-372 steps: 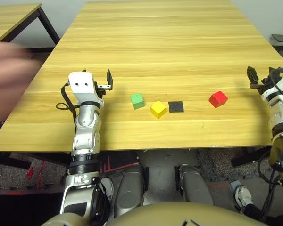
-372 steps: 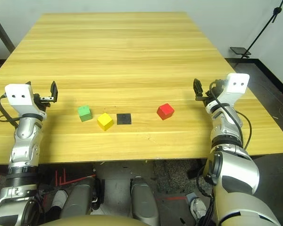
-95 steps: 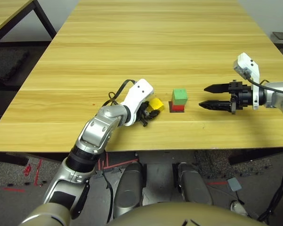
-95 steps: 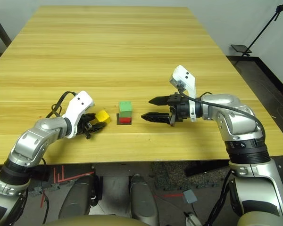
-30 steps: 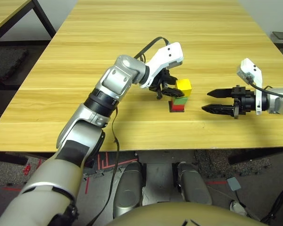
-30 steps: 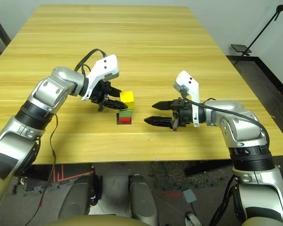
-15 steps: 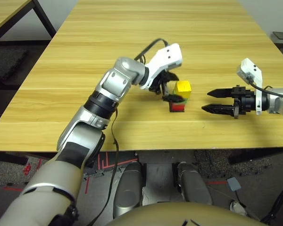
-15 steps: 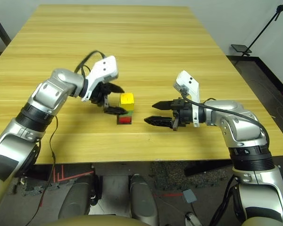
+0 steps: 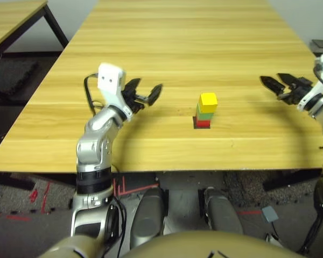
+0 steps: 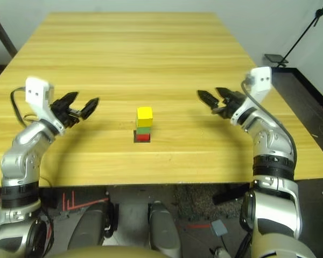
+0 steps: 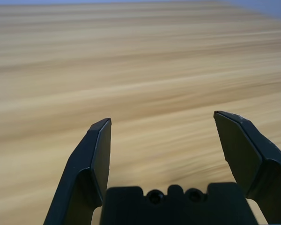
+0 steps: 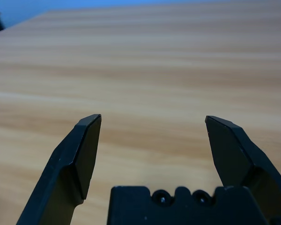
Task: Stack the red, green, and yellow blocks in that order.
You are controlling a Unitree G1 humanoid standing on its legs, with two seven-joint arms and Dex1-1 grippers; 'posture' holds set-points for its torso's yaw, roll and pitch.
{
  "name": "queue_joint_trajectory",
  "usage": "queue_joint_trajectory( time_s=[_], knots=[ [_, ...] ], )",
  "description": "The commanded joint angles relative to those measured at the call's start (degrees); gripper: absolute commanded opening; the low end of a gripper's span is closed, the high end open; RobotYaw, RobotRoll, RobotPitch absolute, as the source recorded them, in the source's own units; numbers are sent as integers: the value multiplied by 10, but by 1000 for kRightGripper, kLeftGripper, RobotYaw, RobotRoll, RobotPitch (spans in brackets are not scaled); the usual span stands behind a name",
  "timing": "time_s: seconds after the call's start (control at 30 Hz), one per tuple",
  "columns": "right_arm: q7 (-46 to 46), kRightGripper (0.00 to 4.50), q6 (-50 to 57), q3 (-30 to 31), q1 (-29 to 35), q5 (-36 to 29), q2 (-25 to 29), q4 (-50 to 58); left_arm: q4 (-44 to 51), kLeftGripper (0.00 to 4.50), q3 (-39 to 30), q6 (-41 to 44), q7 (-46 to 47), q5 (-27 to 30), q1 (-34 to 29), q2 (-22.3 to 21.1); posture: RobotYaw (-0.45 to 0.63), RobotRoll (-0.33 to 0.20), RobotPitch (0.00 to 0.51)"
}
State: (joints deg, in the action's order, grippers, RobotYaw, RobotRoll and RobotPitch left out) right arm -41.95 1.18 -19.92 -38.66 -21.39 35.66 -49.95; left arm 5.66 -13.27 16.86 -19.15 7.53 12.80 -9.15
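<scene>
1. Head views: near the front of the pale wooden table (image 9: 177, 48), a small yellow cube (image 9: 208, 100) is seen atop a green cube (image 9: 205, 112) atop a red cube (image 10: 142, 137). The left gripper (image 9: 146, 97) and right gripper (image 10: 215, 98) are spread wide, empty, well apart from the stack.
2. Wrist views: bare wood is seen between parted fingers (image 11: 94, 154).
3. Handling: the cubes are judged light, rigid, smooth and topple-prone; opposite flat faces are advised for any hold.

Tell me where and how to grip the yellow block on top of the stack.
Grip the yellow block by its two opposite upright side faces, coming from above. It sits atop the green block and red block, so a low sideways approach would likely knock the stack. The open left gripper or right gripper could probably do it.
</scene>
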Motion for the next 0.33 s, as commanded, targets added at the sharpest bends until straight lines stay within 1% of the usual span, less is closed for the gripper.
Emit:
queue_joint_trajectory(
  time_s=[0.03, 0.2, 0.33],
  knots=[
    [24, 4500, -87, -14, -12, 25, 18, -99, -42, 4466, -4, -101, 65, -32, -11, 14, 179, -168, 57],
    [41, 4500, -143, -19, -16, 38, 25, -174, -83, 4466, -8, -186, 132, -62, -3, 13, 183, -156, 63],
    [63, 4500, -167, -22, -8, 44, 23, -199, -93, 4466, -14, -203, 172, -73, -8, 7, 173, -147, 71]
  ],
)
